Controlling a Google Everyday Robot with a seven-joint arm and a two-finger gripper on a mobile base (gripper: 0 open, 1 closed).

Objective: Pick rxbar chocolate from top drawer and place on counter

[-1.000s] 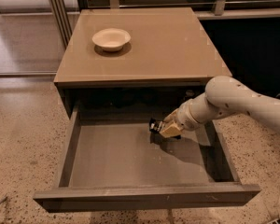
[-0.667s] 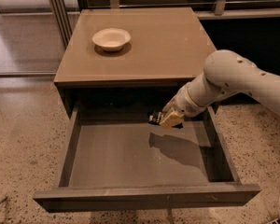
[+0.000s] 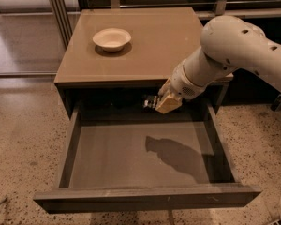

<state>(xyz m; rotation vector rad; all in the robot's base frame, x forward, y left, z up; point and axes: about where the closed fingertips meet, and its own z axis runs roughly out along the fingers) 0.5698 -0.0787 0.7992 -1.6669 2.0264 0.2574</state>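
Higher now, my tool hangs above the open drawer, clamped on the bar, just under the worktop's front edge.

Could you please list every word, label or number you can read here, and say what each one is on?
On the rxbar chocolate, held in the pincer above the top drawer: pale marks on the dark wrapper, too blurred to read.
On the bowl, the counter and the arm: no text visible.
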